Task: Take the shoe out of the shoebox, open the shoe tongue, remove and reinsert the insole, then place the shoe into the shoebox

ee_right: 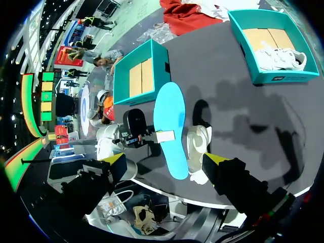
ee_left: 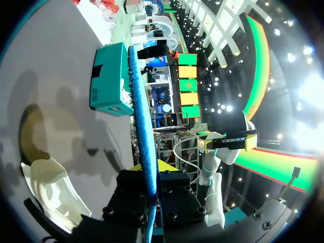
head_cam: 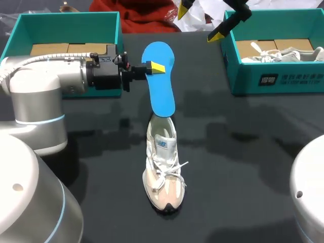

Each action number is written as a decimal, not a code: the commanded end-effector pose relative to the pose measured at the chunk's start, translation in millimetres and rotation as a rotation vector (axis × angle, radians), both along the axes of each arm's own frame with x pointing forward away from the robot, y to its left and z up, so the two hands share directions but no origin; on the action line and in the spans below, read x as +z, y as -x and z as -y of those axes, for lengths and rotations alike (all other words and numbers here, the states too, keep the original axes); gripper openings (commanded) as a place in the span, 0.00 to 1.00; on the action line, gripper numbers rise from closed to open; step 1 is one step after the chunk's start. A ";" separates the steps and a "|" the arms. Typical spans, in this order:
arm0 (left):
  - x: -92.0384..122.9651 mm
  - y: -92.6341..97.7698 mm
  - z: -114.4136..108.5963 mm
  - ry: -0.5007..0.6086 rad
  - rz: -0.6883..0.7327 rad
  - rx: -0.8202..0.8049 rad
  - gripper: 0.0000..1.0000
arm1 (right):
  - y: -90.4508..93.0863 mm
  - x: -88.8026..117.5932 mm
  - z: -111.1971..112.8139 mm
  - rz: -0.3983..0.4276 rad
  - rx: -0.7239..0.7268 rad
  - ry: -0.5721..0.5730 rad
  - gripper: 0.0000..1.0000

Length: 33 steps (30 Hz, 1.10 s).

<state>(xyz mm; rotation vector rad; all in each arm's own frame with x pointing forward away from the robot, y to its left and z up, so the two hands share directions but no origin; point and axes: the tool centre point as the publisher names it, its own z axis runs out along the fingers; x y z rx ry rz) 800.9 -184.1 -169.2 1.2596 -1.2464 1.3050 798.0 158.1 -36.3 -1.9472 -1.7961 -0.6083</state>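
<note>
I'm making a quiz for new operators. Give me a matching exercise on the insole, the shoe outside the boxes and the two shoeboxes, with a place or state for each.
1 blue insole
2 beige-toed shoe
3 left shoebox
4 right shoebox

A holds a white shoe
B stands mid-table
C in the left gripper
D no shoe inside

Pairs: 1-C, 2-B, 3-D, 4-A.

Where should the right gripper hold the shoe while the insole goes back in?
Probably the toe box, from above on the right, spanning its width. The shoe stands upright, toe toward the robot, and the blue insole in the left gripper stands at its heel end. The right gripper is open and free.
</note>
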 end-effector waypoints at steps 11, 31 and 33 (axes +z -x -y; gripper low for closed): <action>-1.7 -7.1 14.8 0.004 -0.015 -0.008 0.00 | -2.9 2.9 -38.3 -0.077 0.028 0.391 1.00; -1.9 -7.8 19.6 0.024 -0.036 0.007 0.00 | 1.2 -1.2 -60.3 -0.121 0.003 0.493 1.00; -1.3 -7.3 19.7 0.026 -0.036 0.008 0.00 | 2.9 -1.3 -63.4 -0.118 -0.001 0.504 1.00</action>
